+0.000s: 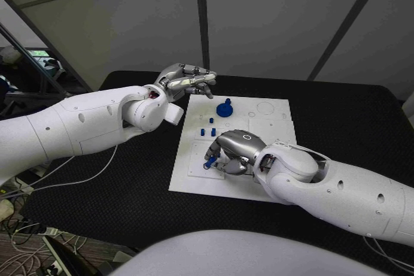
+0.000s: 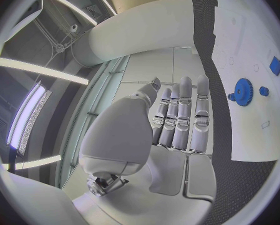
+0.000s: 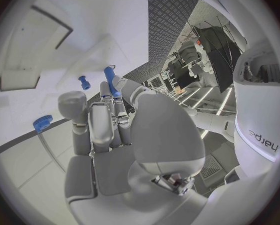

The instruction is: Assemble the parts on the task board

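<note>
1. Risk of dropping: small blue cylindrical plastic peg point(image 1: 210, 162) pinched only at the fingertips of the silver many-fingered right hand point(image 1: 234, 151), low over the near-left part of the flat white plastic task board point(image 1: 267, 125); a slight slackening of the pinch or a brush against the board likely to let it slip and roll off across the black table point(image 1: 345, 120).
2. Risk of jamming: peg apparently tilted rather than upright in the right wrist view point(image 3: 110, 80); if pushed toward a hole at that angle, probably binding on the rim instead of seating.
3. Risk of blind placement: part of the near-left board hidden beneath the right hand in the head view, so target recess hard to confirm; cannot tell which recess lies under the peg.
4. Risk of knocking neighbours: loose short blue pegs point(image 1: 207, 131) lying near the board's middle, just beyond the right hand, and a round blue toothed gear point(image 1: 224, 110) standing farther back toward the board's far edge; a wide sweep likely to scatter them.
5. Right hand: grasping the peg, tip protruding past the fingertips point(image 3: 115, 87) toward the board's left edge.
6. Silver many-fingered left hand point(image 1: 183, 79): raised off the board's far-left corner, holding nothing, fingers point(image 2: 183, 115) side by side and loosely extended, well apart from the gear point(image 2: 243, 91).
</note>
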Controlling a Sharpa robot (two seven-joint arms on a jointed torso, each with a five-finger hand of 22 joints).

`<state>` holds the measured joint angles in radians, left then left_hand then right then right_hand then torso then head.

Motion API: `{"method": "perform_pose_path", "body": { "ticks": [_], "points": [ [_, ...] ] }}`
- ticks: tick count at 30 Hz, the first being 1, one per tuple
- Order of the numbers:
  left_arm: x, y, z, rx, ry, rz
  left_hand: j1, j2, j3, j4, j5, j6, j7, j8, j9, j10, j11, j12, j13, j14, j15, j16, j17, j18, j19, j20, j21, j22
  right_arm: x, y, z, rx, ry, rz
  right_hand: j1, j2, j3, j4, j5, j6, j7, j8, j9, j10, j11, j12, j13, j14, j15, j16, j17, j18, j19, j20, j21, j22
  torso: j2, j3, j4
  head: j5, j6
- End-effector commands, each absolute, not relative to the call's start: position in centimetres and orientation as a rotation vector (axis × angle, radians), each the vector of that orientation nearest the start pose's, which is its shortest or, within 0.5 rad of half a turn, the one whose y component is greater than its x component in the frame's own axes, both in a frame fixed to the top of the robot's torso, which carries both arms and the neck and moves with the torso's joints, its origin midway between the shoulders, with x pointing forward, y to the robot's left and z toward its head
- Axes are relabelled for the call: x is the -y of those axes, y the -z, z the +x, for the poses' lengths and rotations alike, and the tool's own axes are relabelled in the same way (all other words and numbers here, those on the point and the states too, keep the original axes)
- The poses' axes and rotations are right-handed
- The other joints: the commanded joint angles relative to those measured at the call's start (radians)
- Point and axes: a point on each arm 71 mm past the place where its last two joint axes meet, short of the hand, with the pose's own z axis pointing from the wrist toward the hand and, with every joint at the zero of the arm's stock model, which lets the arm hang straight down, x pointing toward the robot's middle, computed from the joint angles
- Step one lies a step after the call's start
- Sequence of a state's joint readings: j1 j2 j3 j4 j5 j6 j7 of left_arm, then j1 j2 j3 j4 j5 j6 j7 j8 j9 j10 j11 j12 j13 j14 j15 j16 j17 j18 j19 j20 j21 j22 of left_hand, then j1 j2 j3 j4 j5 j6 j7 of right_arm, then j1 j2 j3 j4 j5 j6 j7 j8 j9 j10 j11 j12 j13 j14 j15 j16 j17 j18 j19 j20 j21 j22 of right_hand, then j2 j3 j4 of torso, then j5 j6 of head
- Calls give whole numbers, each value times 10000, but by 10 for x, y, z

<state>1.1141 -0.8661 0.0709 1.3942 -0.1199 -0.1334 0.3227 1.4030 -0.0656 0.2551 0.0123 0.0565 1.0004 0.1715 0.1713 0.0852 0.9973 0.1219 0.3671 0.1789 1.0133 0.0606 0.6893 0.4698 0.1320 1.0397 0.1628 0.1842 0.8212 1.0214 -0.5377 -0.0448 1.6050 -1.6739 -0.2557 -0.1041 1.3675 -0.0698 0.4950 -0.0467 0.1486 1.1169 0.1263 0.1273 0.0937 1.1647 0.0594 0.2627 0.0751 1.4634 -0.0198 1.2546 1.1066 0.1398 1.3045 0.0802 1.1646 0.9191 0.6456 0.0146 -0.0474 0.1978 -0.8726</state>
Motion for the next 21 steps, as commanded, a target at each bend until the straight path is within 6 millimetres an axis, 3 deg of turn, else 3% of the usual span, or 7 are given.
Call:
{"method": "perform_pose_path", "body": {
  "ticks": [1, 21],
  "points": [
    [-251, 190, 506, -14817, 15549, -10673, 48, 9, -30, -37, -22, -47, 34, 40, -11, -44, -18, -51, -13, 81, -6, -52, -16, 490, 61, 20, -17, -15, 22, 243, 392, -17101, -9819, -5382, -25, 64, 34, -5, 51, 108, 45, 53, 215, 52, 8, -28, 18, 162, -21, -6, -13, -172, 18, 8, 30, -15, -2, -4, 2, 10, 0],
    [-252, 190, 505, -14867, 15556, -10682, 48, 9, -30, -37, -22, -47, 34, 40, -11, -44, -18, -51, -13, 81, -6, -52, -16, 490, 61, 20, -17, -15, 18, 242, 392, -16991, -9752, -5455, -26, 58, 33, -12, 55, 113, 47, 56, 219, 61, 9, -30, 20, 153, -20, -27, -41, -167, 4, 9, 12, -42, 0, -5, 3, 53, 0]
  ]
}}
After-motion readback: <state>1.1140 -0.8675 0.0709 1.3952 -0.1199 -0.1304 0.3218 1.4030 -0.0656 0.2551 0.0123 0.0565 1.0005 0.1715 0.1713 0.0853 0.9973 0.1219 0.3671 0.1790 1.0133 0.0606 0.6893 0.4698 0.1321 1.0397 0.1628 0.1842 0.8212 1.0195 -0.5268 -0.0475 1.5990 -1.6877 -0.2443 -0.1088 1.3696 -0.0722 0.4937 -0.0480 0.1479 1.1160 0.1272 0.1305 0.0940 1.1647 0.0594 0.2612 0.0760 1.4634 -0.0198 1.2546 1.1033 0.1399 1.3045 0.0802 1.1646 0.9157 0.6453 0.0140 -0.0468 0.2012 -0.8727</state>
